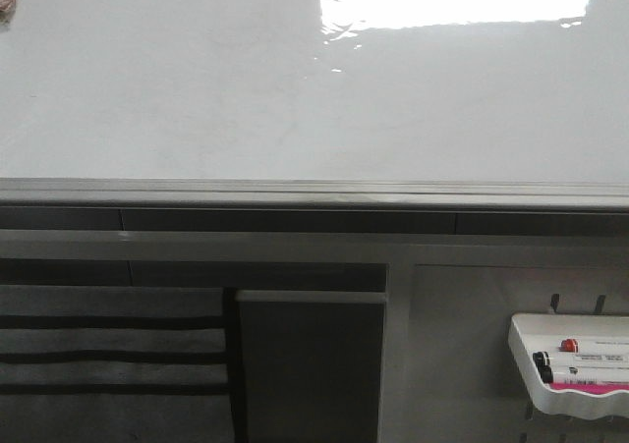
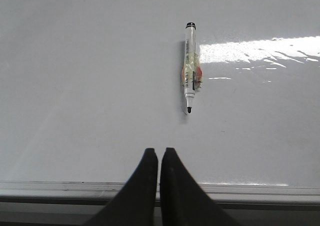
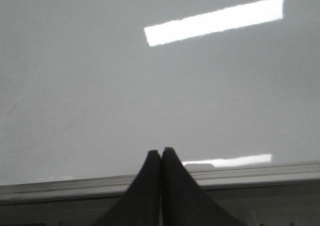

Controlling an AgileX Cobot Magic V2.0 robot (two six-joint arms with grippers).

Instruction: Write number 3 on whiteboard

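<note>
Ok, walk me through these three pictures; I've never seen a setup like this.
This is a two-armed robot facing a large glossy white whiteboard with a grey rim. One picture looks forward from the robot; the other two come from cameras on its wrists. The dark left claw and the right claw are both shut and hold nothing. An uncapped black-tipped white marker lies on the board. A small white tray of markers hangs below. No writing shows yet.

No text can be read; print on the marker (image 2: 190, 68) and the tray's markers (image 1: 590, 364) is too small.
</note>
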